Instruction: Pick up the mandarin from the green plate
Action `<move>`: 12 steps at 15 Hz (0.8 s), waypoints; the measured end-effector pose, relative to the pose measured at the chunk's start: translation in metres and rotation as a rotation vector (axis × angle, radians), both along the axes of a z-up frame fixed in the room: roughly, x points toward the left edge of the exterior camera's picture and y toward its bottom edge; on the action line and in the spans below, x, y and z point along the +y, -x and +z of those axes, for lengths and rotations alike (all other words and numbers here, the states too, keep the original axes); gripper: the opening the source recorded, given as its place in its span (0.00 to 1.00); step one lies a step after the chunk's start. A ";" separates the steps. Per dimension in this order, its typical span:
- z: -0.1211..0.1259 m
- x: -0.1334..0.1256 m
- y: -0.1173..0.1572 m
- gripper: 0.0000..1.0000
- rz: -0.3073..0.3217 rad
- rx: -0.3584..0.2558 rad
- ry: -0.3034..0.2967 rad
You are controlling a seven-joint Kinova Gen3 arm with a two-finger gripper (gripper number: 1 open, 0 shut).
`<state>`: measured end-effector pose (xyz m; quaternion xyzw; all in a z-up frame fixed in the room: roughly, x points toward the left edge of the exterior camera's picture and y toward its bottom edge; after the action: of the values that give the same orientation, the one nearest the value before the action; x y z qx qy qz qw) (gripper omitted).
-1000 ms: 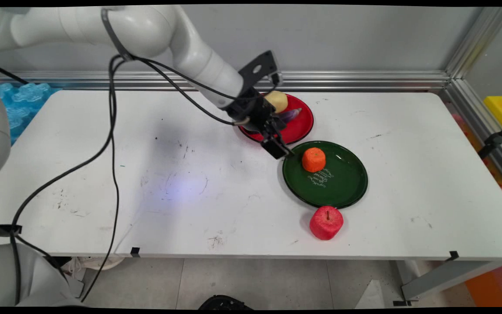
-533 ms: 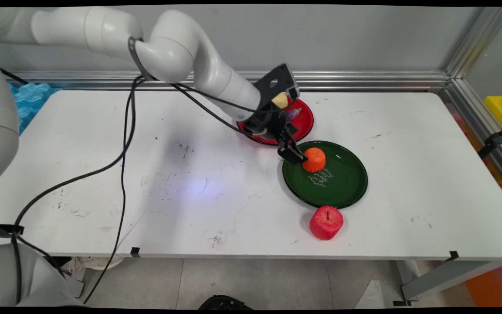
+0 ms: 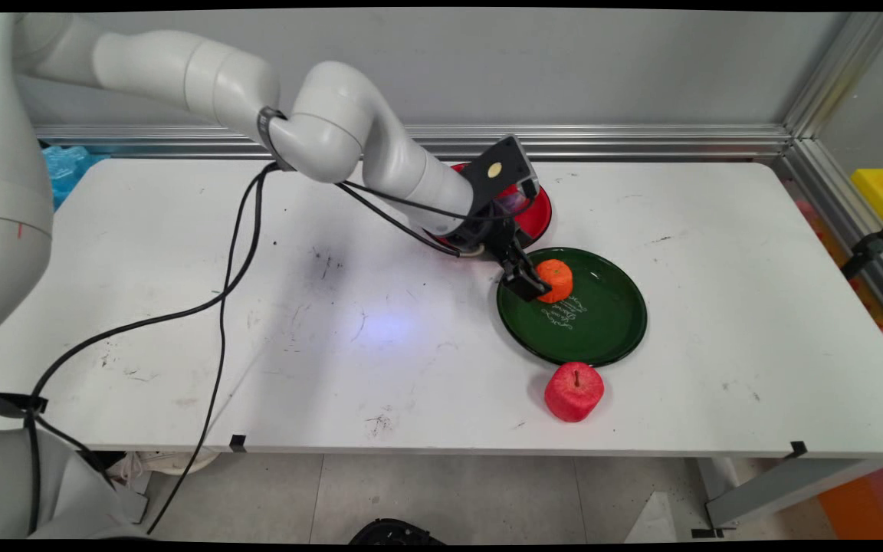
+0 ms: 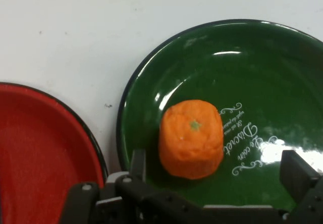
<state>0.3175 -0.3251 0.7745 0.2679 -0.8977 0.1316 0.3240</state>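
Note:
An orange fruit stands upright in the left part of a dark green plate with white lettering. My black gripper hangs low over that plate, open, one finger on either side of the orange. The pads do not touch it in the hand view. Behind the green plate lies a red plate, mostly hidden by my wrist in the main view. A purple item on it barely shows.
A red apple sits on the white table just in front of the green plate. Black cables hang from the arm over the table's left half. An aluminium rail runs along the back and right edges.
The gripper has travelled right and down from the red plate to the green plate's left rim, and now straddles the orange. The fruit and plates have stayed put.

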 end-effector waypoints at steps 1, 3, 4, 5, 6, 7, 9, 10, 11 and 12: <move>-0.004 -0.001 0.002 1.00 0.004 0.001 0.002; -0.011 -0.002 0.004 1.00 0.013 0.003 0.006; -0.013 -0.002 0.005 1.00 0.016 0.004 0.007; -0.016 -0.003 0.006 1.00 0.019 0.006 0.009; -0.019 -0.004 0.007 1.00 0.022 0.007 0.011; -0.021 -0.005 0.008 1.00 0.024 0.009 0.012; -0.026 -0.006 0.010 1.00 0.025 0.011 0.014; -0.028 -0.006 0.011 1.00 0.026 0.012 0.014; -0.029 -0.006 0.012 1.00 0.026 0.013 0.014; -0.030 -0.006 0.012 0.00 0.026 0.014 0.015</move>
<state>0.3052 -0.3315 0.7442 0.2783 -0.8908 0.1406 0.3306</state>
